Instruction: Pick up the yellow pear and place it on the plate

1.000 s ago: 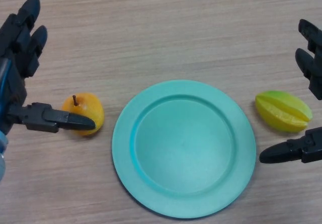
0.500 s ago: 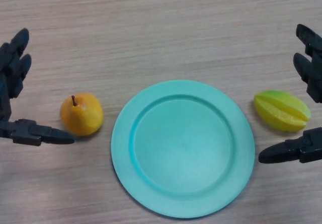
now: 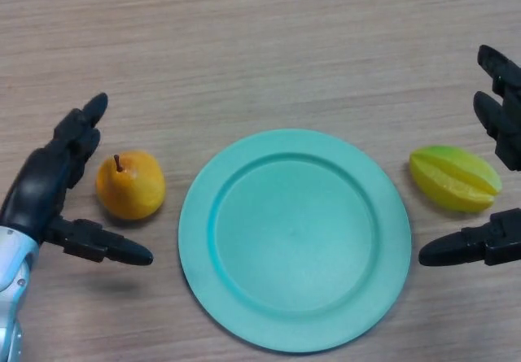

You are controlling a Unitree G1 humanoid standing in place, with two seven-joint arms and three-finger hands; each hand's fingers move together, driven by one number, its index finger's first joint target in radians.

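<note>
The yellow pear is cupped, untouched, between the open left hand's spread fingers and thumb. The teal plate lies just beyond it. The open right hand is held well apart.

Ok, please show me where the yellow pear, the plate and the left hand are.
yellow pear (image 3: 130, 187): head view, middle of its body.
plate (image 3: 199, 215): head view, its left rim.
left hand (image 3: 41, 187): head view, the back of the palm.
</note>
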